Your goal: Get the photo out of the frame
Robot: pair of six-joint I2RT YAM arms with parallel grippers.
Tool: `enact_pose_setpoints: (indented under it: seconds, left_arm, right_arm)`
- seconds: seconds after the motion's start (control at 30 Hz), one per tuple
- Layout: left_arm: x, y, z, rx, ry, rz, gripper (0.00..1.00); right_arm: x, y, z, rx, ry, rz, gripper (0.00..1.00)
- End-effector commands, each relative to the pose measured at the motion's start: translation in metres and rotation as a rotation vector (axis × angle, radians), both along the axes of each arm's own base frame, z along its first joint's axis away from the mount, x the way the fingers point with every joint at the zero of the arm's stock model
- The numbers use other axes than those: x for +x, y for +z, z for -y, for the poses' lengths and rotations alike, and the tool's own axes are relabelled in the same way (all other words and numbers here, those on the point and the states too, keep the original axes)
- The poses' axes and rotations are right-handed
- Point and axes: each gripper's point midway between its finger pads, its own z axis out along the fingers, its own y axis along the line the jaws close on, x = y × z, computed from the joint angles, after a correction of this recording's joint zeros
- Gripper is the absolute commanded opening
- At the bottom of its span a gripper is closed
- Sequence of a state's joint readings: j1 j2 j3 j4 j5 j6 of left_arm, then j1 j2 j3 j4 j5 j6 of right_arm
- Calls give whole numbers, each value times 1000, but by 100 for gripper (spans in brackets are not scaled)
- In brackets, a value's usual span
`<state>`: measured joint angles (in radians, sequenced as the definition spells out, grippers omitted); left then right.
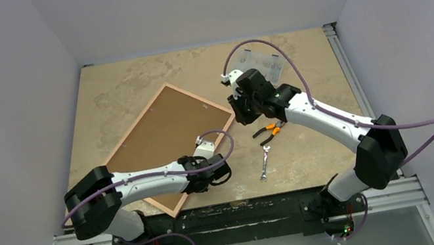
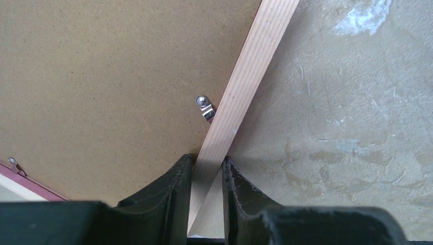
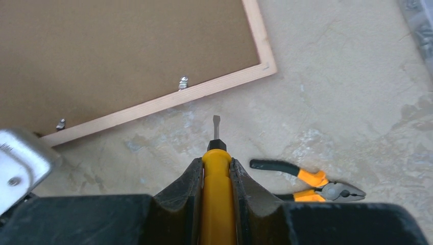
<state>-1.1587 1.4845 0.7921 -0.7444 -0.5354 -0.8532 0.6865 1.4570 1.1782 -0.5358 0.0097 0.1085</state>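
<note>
Top: the left claw [image 1: 204, 172] grips the frame's [image 1: 134, 123] edge. The brown backing board [image 1: 167, 137] lies just beyond it, facing up; the photo itself is hidden.
Left wrist: the nearly closed fingers [image 2: 173, 194] pinch the rail, with the board to their left.
Right wrist: the right claw [image 3: 217, 173] clamps a screwdriver [image 3: 217, 204], with the board ahead-left.

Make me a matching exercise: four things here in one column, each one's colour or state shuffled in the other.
1 screwdriver
2 frame
3 pliers
4 wrench

A orange handles, lying loose
B rail between the fingers of the left end effector
C silver, lying loose near the pliers
D gripped by the right end effector

Pairs: 1-D, 2-B, 3-A, 4-C
</note>
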Motion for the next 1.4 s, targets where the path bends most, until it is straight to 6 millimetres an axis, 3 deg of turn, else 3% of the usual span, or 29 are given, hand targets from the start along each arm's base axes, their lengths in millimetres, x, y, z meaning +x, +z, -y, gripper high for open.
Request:
enact_pose_setpoints:
  seconds: [0.0,0.33,0.57,0.63,0.73,0.83,1.03,1.23,1.37]
  left_arm:
    - [14,-11,45,-233,76,-7,0]
    - [68,4,89,-482,122,-10,0]
    - [92,32,134,-636,49,-11,0]
    - [91,40,134,-650,42,-5,11]
    - [79,43,118,-659,39,-1,36]
    - [60,48,99,-675,28,-18,50]
    - [29,73,62,-735,50,-34,55]
    - [9,64,24,-743,140,-83,55]
    - [-1,55,11,-758,203,-115,57]
  right_arm:
    - [43,20,6,4,-12,69,0]
    - [76,20,-22,10,123,-17,0]
    - [76,12,-14,-17,92,-25,0]
    - [79,8,-11,-50,94,-22,0]
    - [86,1,-6,-123,121,-28,0]
    - [96,-3,0,-210,181,-7,0]
    - [110,-15,-10,-300,277,14,0]
    - [132,-13,-21,-371,299,75,0]
    - [141,-24,-19,-428,311,74,0]
